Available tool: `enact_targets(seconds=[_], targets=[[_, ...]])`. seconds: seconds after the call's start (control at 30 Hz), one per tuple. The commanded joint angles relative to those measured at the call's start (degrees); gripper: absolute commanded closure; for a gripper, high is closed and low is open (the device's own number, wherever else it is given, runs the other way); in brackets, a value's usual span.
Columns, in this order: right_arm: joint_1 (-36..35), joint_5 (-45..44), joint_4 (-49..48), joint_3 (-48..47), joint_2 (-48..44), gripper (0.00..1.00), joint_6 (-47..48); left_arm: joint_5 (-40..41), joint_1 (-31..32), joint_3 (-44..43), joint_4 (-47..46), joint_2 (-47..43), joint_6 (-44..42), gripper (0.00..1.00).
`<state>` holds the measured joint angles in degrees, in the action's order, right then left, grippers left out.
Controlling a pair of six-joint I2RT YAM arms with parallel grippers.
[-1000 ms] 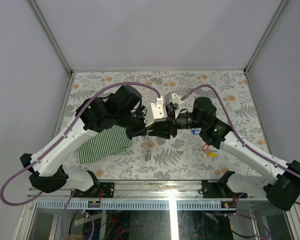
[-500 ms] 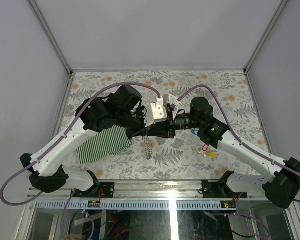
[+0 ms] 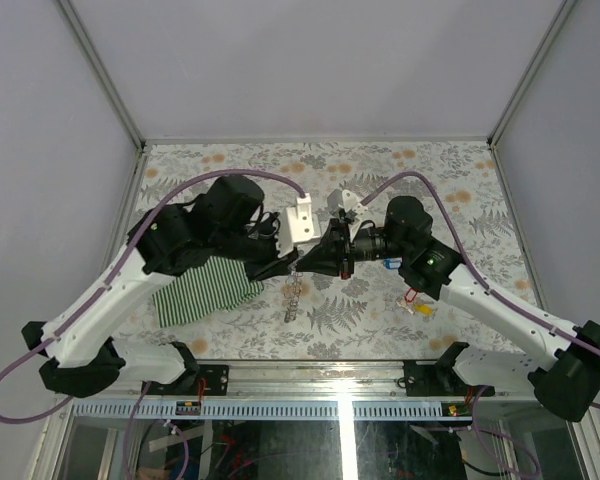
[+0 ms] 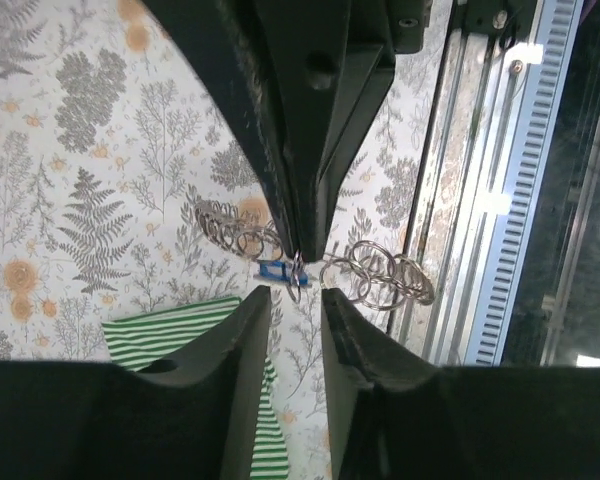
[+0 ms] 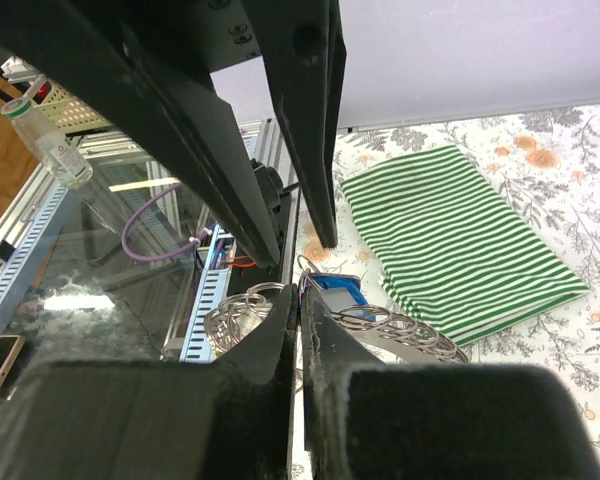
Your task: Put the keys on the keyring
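keyring (image 3: 293, 290), a thin silvery chain of small linked wire loops, hangs limp above the middle of the table (image 3: 460, 190), a little toward its near edge, where the two arms meet tip to tip. right gripper (image 5: 298, 300) has its matte black, wedge-shaped fingers pressed flat together with no gap, and they pinch the keyring at their tips; the shiny loops droop out on both sides of the pinch. a blue plastic key tag (image 4: 271, 270), small and rectangular, sits against the loops just beside that pinch; whether it is threaded on cannot be told.

left gripper (image 4: 295, 300) points at the same spot from the other side. its two dark, rounded fingers stand slightly parted, a narrow slot between them, and one small wire loop of the keyring lies at the mouth of that slot. the pads do not appear to press on it.

three more keys lie on the table toward its right edge, close to the right forearm: a red tag (image 3: 411, 295) with a wire loop, a pale yellow tag (image 3: 421, 311) just beside it on the near side, and a blue tag (image 3: 391, 264) partly hidden at the arm's edge.

a folded cloth (image 3: 205, 285) in green and white stripes, soft and flat, lies toward the left edge, partly under the left arm. the table surface bears a matte print of grey ferns and orange flowers.
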<state>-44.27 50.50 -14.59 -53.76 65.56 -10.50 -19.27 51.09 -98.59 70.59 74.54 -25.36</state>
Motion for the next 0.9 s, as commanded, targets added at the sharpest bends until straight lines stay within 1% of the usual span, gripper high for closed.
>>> enact_targets(seconds=[0.0, 0.17, 0.23, 0.37, 0.47, 0.63, 0.87], targets=[[-0.53, -0.05, -4.68, -1.76, -4.64, 1.00, 0.03, 0.00, 0.41, 3.39, -10.56, -6.58, 1.82, 0.69], [-0.46, -0.22, -3.59, -3.77, -6.78, 1.00, 0.07, -0.27, 0.41, 9.72, -20.32, -13.47, 4.10, 0.66], [-0.47, 0.01, -2.82, -4.64, -7.46, 1.00, 0.33, -1.64, 0.42, 13.26, -25.28, -16.67, 4.88, 0.64], [-0.55, 2.19, -3.01, -5.92, -8.28, 1.00, 0.02, -5.33, 0.52, 20.53, -35.57, -22.44, 6.91, 0.62], [-0.55, 3.43, -4.20, -6.17, -9.31, 1.00, -0.97, -8.44, 0.42, 23.44, -41.10, -24.71, 8.01, 0.61], [-0.55, 4.70, -3.18, -7.56, -9.83, 1.00, -1.00, -11.84, 0.43, 23.66, -42.02, -24.41, 7.97, 0.61], [-0.53, 4.67, -4.30, -7.26, -10.06, 1.00, -1.56, -13.86, 0.41, 22.98, -41.95, -23.26, 7.55, 0.63]])
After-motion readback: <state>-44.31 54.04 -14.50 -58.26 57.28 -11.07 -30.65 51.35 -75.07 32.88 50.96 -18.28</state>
